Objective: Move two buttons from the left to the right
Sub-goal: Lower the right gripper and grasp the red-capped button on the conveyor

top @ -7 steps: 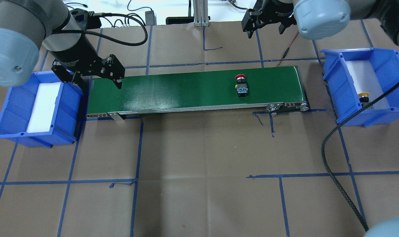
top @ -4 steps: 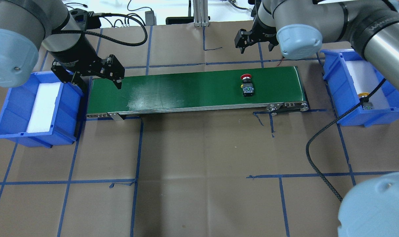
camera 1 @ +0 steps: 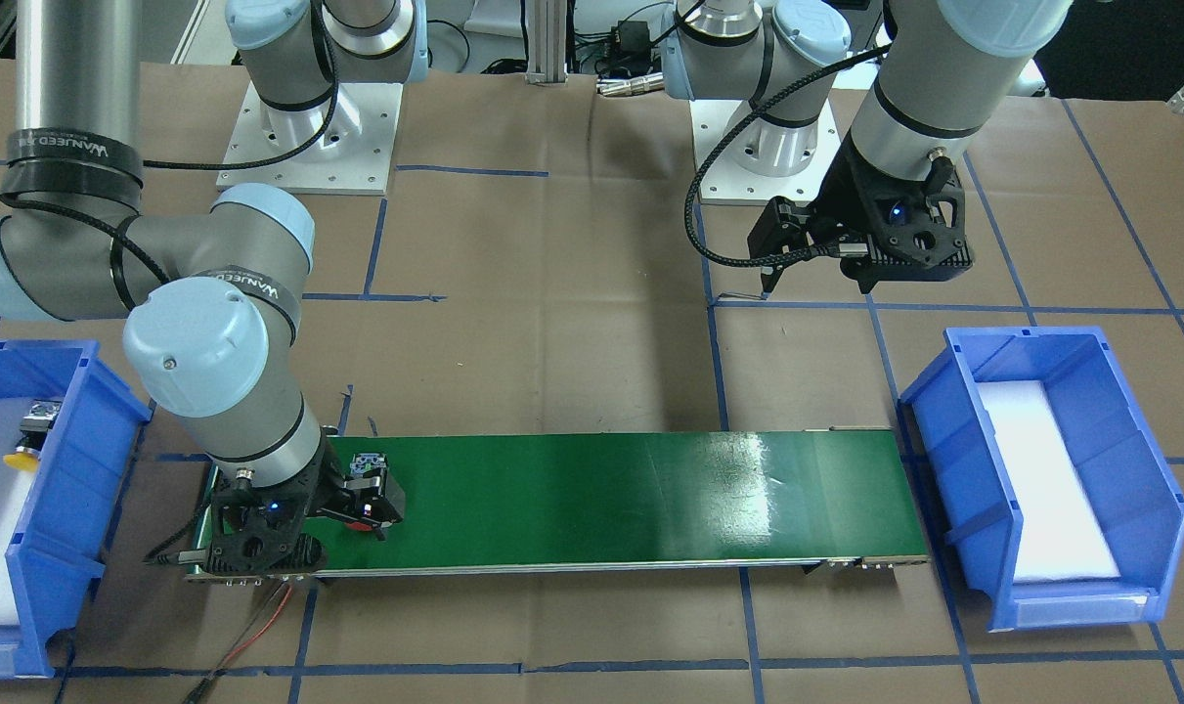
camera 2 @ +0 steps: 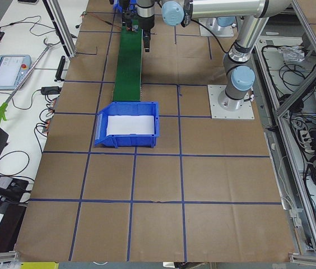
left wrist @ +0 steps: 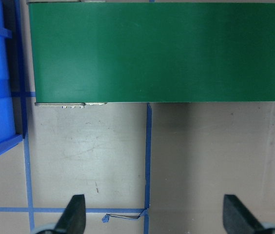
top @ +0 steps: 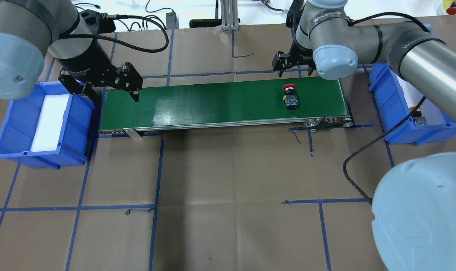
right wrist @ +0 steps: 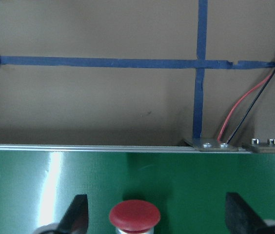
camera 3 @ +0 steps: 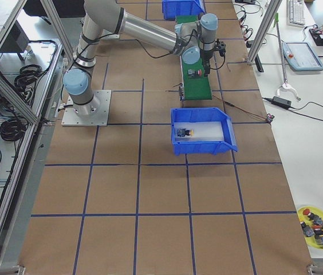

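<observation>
Inside right bin [camera 1: 88, 430], yellow button [camera 1: 32, 436], left bin [camera 1: 953, 460], white pad [camera 1: 1041, 479]

2 silver arms [top: 427, 66], pale-blue joint caps [top: 331, 62]

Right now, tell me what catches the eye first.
A red button lies on the green belt near its right end, the right gripper poised above it with jaws open. A yellow button already sits in the blue bin beyond that end.
</observation>
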Robot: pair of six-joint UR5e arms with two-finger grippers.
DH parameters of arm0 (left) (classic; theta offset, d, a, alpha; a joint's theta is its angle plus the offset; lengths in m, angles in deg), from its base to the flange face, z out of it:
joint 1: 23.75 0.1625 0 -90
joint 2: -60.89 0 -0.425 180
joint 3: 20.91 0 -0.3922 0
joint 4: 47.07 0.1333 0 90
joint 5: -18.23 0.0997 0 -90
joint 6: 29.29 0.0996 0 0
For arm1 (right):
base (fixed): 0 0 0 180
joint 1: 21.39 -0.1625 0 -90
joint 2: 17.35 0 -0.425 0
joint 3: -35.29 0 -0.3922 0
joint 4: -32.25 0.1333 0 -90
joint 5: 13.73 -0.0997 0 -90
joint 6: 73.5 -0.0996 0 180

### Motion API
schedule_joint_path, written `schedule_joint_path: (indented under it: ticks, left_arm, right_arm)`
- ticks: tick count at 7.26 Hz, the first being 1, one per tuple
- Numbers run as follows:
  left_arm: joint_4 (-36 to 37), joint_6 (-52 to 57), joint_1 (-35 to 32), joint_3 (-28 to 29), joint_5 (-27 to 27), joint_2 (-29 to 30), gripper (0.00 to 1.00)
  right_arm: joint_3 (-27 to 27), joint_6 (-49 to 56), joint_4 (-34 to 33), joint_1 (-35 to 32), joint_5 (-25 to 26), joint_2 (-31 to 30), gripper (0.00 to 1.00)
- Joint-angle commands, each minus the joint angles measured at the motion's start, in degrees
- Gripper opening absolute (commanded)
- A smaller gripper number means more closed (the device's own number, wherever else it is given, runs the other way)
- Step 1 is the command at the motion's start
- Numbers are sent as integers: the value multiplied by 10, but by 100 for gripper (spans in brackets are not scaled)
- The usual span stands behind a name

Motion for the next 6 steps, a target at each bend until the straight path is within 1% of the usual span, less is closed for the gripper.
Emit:
schedule_joint_path:
  ticks: [1,2,4,5,6]
  left_arm:
    - [0,0,0,0,0,0,100]
    - [0,0,0,0,0,0,100]
    - [0,0,0,0,0,-1,100]
    - [0,0,0,0,0,-1,100]
    - [0,1,0,0,0,-1,100]
  right_arm:
    - [31,-1,1,6,1,-3,98]
    - [46,-3,-1,7,1,-4,97]
    - [49,-17,5,8,4,-5,96]
    - [54,-20,8,8,10,-11,69]
    - [56,-20,9,11,9,-15,35]
